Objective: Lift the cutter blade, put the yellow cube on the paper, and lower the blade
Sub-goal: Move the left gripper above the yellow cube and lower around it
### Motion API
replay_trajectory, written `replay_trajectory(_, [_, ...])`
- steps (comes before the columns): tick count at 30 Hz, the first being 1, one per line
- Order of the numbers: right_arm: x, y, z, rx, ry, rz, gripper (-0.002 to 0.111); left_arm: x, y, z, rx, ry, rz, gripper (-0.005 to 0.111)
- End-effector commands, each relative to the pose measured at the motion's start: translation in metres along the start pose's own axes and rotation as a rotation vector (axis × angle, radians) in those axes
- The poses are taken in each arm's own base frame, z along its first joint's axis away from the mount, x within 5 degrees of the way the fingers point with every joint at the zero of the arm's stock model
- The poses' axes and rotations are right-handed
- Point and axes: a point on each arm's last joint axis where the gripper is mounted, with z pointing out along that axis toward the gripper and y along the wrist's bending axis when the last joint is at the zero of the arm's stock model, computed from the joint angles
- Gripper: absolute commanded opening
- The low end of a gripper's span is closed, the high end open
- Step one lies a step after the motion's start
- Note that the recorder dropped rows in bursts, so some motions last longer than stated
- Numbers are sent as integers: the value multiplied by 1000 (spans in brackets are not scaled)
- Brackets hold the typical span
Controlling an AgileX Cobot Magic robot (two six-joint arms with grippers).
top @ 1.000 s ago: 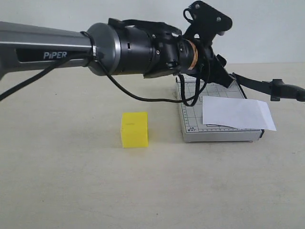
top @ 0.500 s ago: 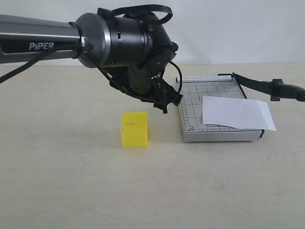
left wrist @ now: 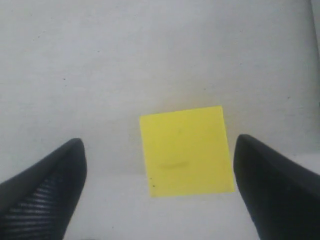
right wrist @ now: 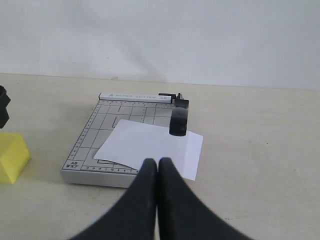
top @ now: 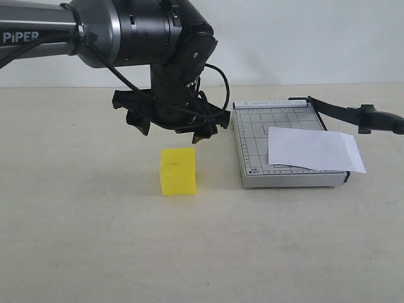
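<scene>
The left pincer (top: 169,131) hangs spread wide, the yellow cube (top: 178,170) directly beneath it, between its ribbed black fingers (left wrist: 45,200) and untouched. I reckon the matte, sharp-edged block sits slightly skewed to the jaws, so closing could twist it or nudge it away. Off to one side of the pincer, the thin white paper (top: 312,150) overhangs the grey gridded base (top: 252,136), with the slim black cutter blade (top: 341,112) lifted clear.
</scene>
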Motion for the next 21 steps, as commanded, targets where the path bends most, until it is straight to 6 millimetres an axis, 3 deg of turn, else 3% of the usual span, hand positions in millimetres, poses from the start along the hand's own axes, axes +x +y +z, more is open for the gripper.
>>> replay_trajectory(1, [0,-1,0,10,-9,-3,0,2,2,-5,6,21,-10,76])
replay_trajectory(10, [0,-1,0,10,-9,-3,0,3,-10,-6,140,26,45,78])
replay_trajectory(15, [0,-1,0,10,-9,-3,0,3,-8,-6,117,23,58,89])
replay_trajectory(21, [0,-1,0,10,-9,-3,0,2,-4,-5,67,13,85,95])
